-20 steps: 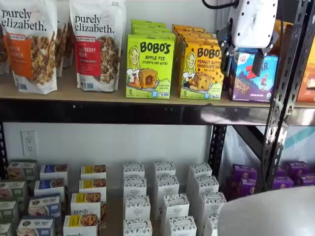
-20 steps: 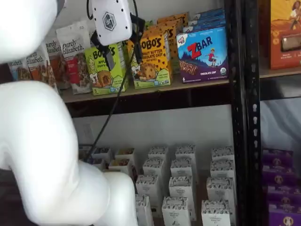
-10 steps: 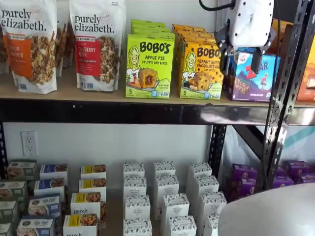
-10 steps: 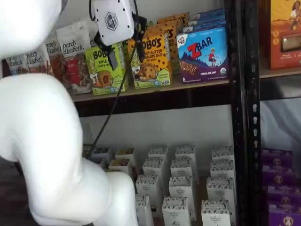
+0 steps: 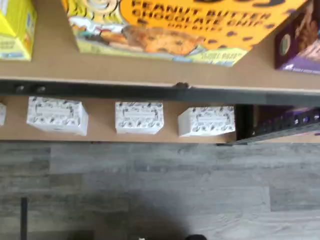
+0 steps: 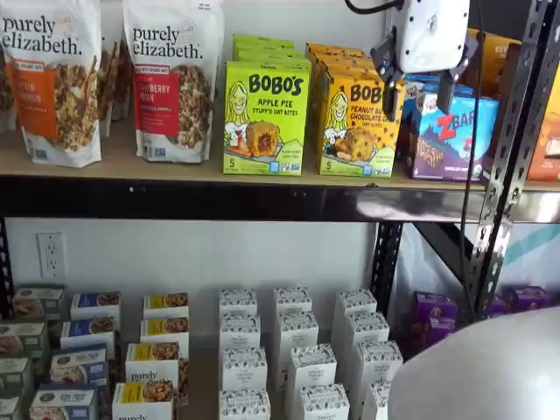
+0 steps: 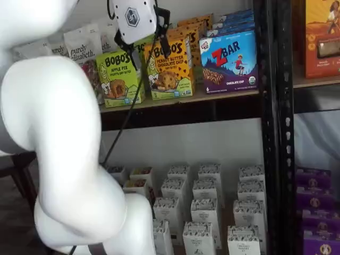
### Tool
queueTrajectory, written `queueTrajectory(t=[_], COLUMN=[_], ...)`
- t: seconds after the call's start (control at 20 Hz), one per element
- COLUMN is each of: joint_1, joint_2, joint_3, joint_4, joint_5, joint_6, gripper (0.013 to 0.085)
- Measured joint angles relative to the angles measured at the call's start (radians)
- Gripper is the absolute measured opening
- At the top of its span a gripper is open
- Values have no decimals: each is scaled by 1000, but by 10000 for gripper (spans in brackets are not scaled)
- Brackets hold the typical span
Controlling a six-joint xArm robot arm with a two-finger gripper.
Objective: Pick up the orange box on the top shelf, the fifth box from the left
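Note:
The orange box [image 6: 354, 122] stands on the top shelf [image 6: 175, 168], its "Peanut Butter Chocolate Chip" front facing out, with more of its kind behind it. In both shelf views my gripper [image 6: 418, 91] hangs in front of the shelf at box-top height, open, with a plain gap between its black fingers and nothing in them. It is out from the orange box [image 7: 171, 69], whose upper front lies behind the gripper [image 7: 147, 50]. The wrist view looks down on the orange box [image 5: 180, 25] and the shelf's front beam [image 5: 150, 92].
A lime-green Bobo's box [image 6: 265, 118] stands just left of the orange one, a blue-purple ZBar box [image 6: 451, 140] just right. Granola bags [image 6: 173, 79] fill the shelf's left. A black upright [image 7: 273, 127] rises on the right. White cartons [image 6: 293, 350] sit on the lower shelf.
The gripper has shifted a little toward the orange box. Its fingers have stayed open.

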Motion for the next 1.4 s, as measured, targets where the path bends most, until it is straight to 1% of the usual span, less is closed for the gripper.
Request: queueTrajectory(t=[0.1, 0.2, 0.35, 0.5, 0.6, 0.7, 0.85, 1.0, 1.2, 1.4], joint_1=[-7, -20, -39, -63, -82, -88, -84, -68, -62, -68], joint_2=[18, 46, 58, 75, 72, 68, 58, 52, 66, 83], joint_3=[-11, -36, -41, -50, -40, -28, -6, 7, 1, 4], joint_4=[-3, 7, 23, 59, 98, 116, 120, 92, 76, 83], joint_5=[-19, -13, -42, -68, -113, -165, -247, -309, -338, -359], joint_6=[-4, -16, -28, -44, -55, -57, -50, -30, -20, -25], gripper=[850, 850, 850, 850, 850, 850, 850, 850, 850, 850])
